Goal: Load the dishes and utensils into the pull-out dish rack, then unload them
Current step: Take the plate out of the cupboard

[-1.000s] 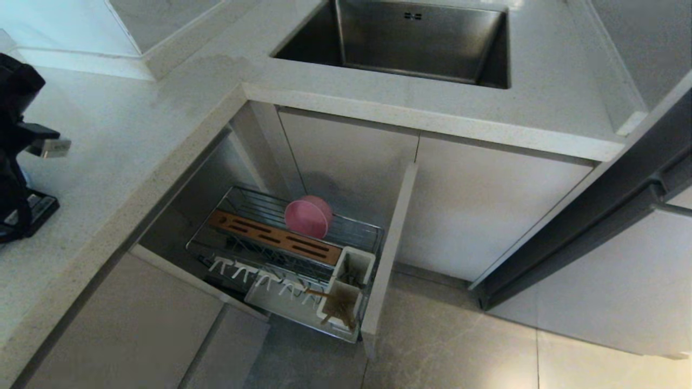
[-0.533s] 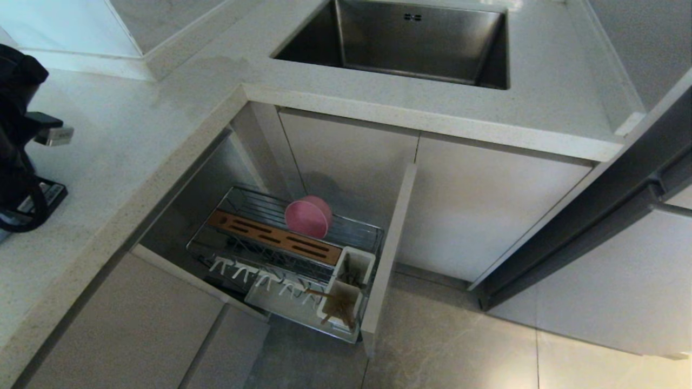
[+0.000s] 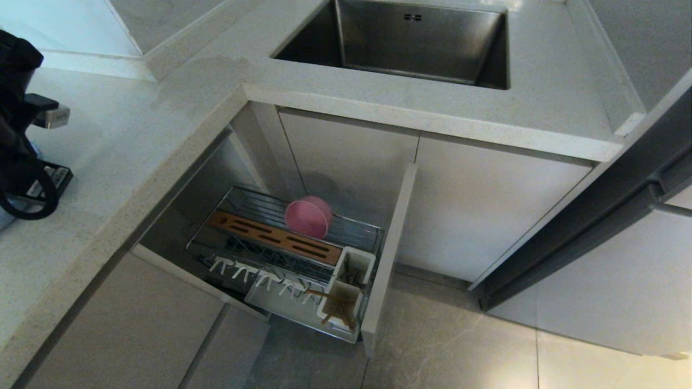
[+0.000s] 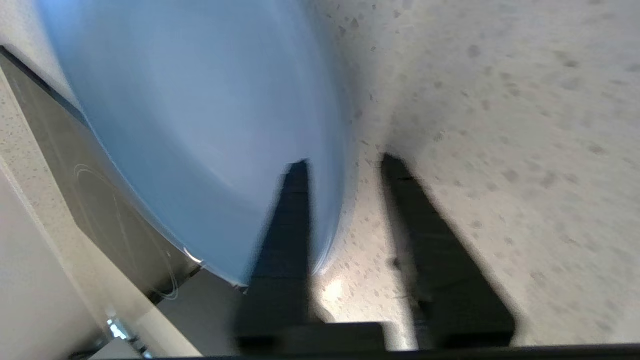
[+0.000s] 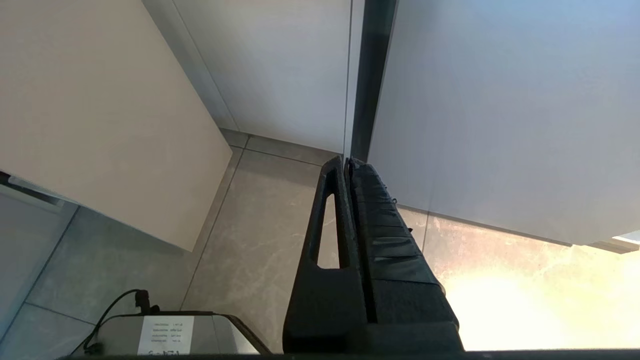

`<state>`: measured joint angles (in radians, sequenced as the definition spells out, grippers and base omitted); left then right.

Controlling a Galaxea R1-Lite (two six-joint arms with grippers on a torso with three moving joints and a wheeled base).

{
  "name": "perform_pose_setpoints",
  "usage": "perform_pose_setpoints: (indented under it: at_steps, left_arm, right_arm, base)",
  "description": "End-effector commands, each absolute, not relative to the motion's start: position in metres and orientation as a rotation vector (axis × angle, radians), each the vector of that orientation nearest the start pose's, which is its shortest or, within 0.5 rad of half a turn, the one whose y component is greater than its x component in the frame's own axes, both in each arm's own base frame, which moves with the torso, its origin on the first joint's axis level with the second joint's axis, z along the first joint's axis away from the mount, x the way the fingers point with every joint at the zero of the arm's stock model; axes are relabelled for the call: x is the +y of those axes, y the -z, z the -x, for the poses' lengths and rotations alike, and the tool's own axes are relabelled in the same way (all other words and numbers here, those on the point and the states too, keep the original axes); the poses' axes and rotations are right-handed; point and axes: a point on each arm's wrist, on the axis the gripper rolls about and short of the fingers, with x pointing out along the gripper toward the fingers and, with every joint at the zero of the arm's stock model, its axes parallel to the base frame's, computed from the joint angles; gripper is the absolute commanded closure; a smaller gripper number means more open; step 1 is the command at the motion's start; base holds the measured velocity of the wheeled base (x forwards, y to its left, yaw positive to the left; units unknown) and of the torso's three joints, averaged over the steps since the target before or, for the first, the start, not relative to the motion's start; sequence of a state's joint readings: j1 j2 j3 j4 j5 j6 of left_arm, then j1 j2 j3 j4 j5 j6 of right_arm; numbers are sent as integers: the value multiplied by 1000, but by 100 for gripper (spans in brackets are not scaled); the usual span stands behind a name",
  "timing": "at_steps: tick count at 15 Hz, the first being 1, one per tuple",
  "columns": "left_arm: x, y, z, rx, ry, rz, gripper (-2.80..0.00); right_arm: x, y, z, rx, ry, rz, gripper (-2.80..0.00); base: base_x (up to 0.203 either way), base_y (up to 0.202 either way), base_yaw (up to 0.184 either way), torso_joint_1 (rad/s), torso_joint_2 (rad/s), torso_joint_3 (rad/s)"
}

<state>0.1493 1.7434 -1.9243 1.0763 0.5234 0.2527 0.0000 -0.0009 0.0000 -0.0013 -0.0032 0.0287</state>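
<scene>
While parted, left gripper (image 4: 345, 162) fingers (image 4: 285, 220) straddle plate (image 4: 200, 125) rim.

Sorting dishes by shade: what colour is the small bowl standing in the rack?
Pink; the bowl shows best in the head view.

Plate (image 4: 200, 125): pale blue, smooth matt plastic look. Counter (image 4: 500, 100): speckled stone, fine-grained matt. Sink (image 3: 411, 43): brushed steel, dull sheen. Rack (image 3: 357, 232): chrome wire, wooden slotted strip (image 3: 275, 237), white plastic prongs (image 3: 259, 275) and cups (image 3: 354, 265). Bowl (image 3: 308, 217): matt pink plastic. Floor (image 5: 260, 240): glossy veined tile.
</scene>
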Motion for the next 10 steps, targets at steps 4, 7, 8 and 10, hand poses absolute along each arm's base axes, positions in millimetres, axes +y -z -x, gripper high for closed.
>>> perform_pose_setpoints:
  at_steps: [4,7,8,10]
  left_arm:
    - [45,-336,-251,919,-505,-374,-280]
    - [34,-352,-230,837,-474,-340,-280]
    - [30,-358,-221,807,-457,-323,-280]
    - [23,-368,-204,744,-408,-273,-280]
  right_arm:
    - [0,-76,23,-3,3,-29,0]
    - [0,-76,23,-3,3,-29,0]
    - [0,-76,23,-3,3,-29,0]
    - [0,-76,23,-3,3,-29,0]
  base:
    - [0,0,0,0,0,0]
    - [0,0,0,0,0,0]
    - [0,0,0,0,0,0]
    - [0,0,0,0,0,0]
